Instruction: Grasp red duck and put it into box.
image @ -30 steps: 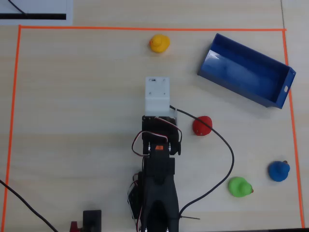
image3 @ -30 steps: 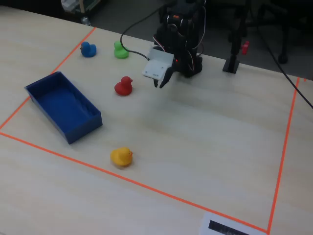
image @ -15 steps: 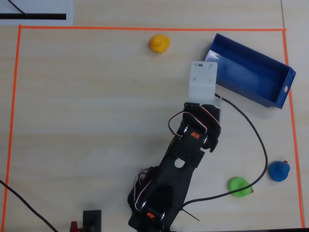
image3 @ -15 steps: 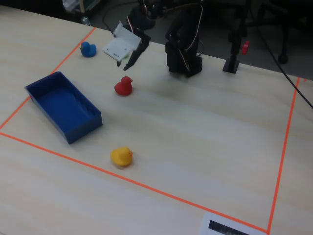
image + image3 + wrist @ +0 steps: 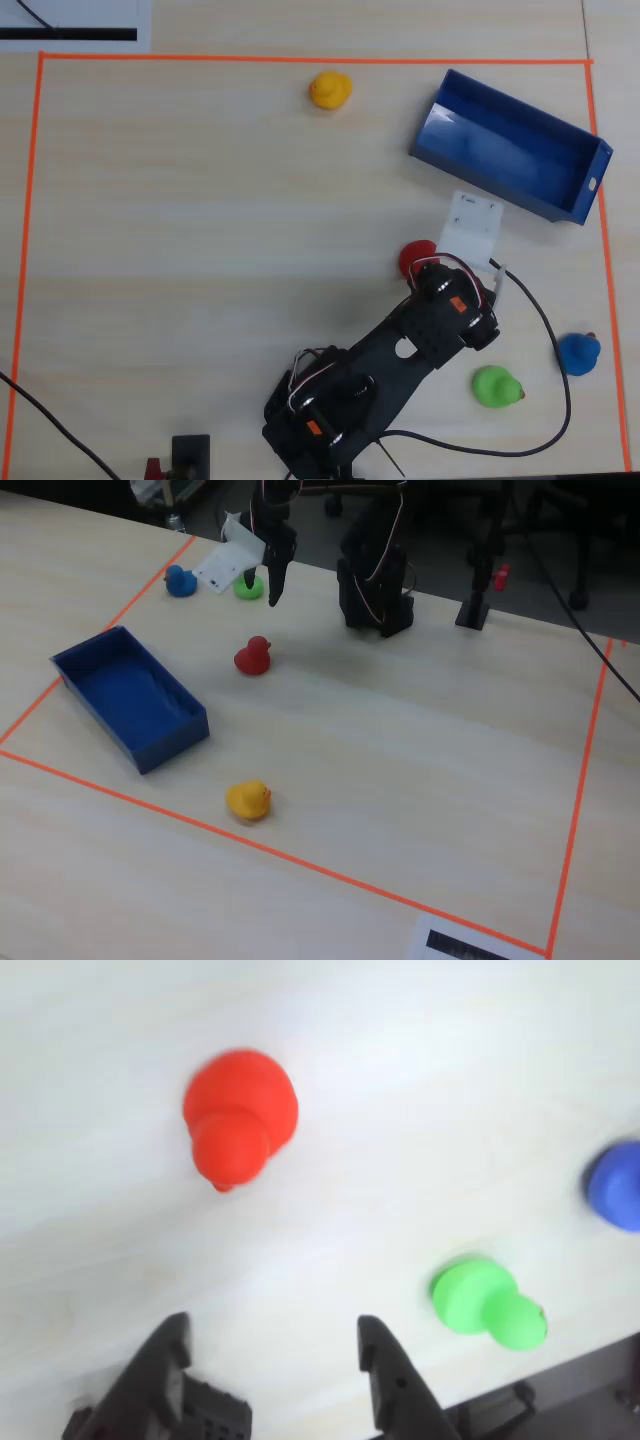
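**Approach to duck: align, then descend**

While the pincer [image 5: 270, 1360] hangs parted and empty above the surface [image 5: 420, 750], the duck [image 5: 240, 1125] sits free mid-surface, apart from the box [image 5: 130, 695]. Judgement: centre the jaws over it, descend squarely, close on its body.

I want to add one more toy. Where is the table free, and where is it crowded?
Free: the wide stretch between the left orange tape and the arm, below the yellow duck. Crowded: the right side, with box, red duck, green duck, blue duck.
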`<state>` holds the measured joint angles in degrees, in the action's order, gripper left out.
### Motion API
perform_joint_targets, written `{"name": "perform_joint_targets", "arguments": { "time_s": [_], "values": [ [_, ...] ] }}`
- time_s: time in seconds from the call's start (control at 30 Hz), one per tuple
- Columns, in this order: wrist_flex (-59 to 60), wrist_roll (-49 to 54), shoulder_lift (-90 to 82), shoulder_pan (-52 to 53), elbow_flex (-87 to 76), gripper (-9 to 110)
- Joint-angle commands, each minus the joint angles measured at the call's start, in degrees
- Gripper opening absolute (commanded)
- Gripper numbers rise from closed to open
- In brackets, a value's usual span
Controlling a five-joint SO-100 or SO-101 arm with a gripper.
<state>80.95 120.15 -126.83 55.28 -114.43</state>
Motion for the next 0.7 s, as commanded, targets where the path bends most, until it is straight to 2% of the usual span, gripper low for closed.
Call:
{"name": "perform_joint_targets", "arguments": {
  "time_s": [0.0, 0.07, 0.23, 0.37, 0.67],
  "values": [
    [1.85, -0.09, 0.00, -0.70, 3.69, 25],
    [3.43, -5.27, 0.62, -3.08, 5.27, 25],
    [11.78, -26.46, 5.80, -10.81, 15.12, 25],
    [10.99, -37.35, 9.14, -14.59, 18.11, 24],
    [2.46, -37.27, 13.27, -12.57, 12.30, 25]
  ]
}}
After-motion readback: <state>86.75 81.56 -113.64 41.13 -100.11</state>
